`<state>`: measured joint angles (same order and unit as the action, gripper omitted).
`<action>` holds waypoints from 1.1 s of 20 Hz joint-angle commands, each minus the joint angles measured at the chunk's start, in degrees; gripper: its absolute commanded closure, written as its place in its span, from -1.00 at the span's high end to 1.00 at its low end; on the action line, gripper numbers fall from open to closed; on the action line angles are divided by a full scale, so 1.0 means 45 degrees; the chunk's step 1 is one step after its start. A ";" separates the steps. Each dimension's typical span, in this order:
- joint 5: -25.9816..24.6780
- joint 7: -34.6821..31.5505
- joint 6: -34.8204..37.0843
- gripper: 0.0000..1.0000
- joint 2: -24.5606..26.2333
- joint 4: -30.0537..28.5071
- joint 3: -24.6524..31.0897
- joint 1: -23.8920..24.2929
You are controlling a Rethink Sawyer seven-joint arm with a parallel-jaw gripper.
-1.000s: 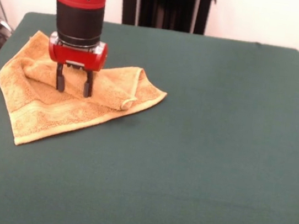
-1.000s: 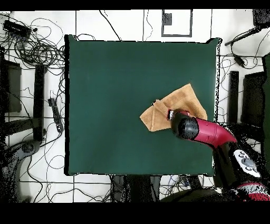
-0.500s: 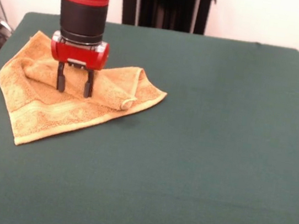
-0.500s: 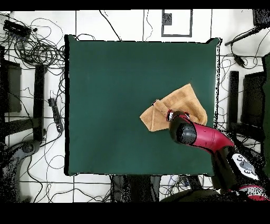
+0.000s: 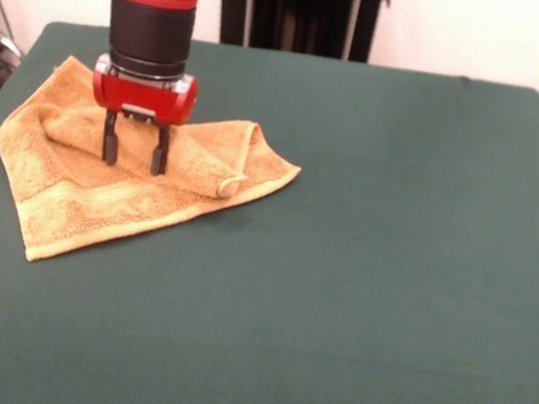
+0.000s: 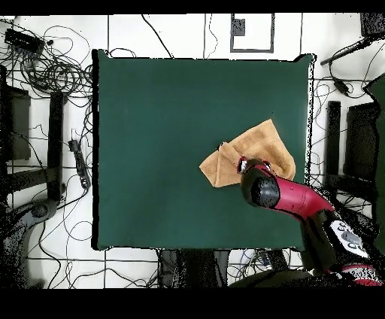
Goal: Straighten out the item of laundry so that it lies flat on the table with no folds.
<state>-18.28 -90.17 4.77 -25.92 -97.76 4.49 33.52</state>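
The golden-orange towel lies crumpled on the green table at the left in the front view, with a rolled fold across its middle ending near its right corner. My gripper hangs over that fold, its two dark fingers spread and their tips just at the cloth, holding nothing. In the overhead view the towel lies near the table's right edge, and the red arm covers the gripper and part of the towel.
Cables and dark stands lie on the floor around the table. A black stand stands behind the far edge. The towel's left corner reaches close to the table's left edge in the front view.
The arm has shifted very slightly between frames; the gripper stays over the towel's fold, still open. The towel has not moved.
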 commanded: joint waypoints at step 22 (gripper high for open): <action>0.0502 -0.1601 0.3247 1.00 -0.2079 -0.3041 -0.0262 -0.0769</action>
<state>-18.36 -90.17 10.35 -33.44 -105.07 1.88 32.74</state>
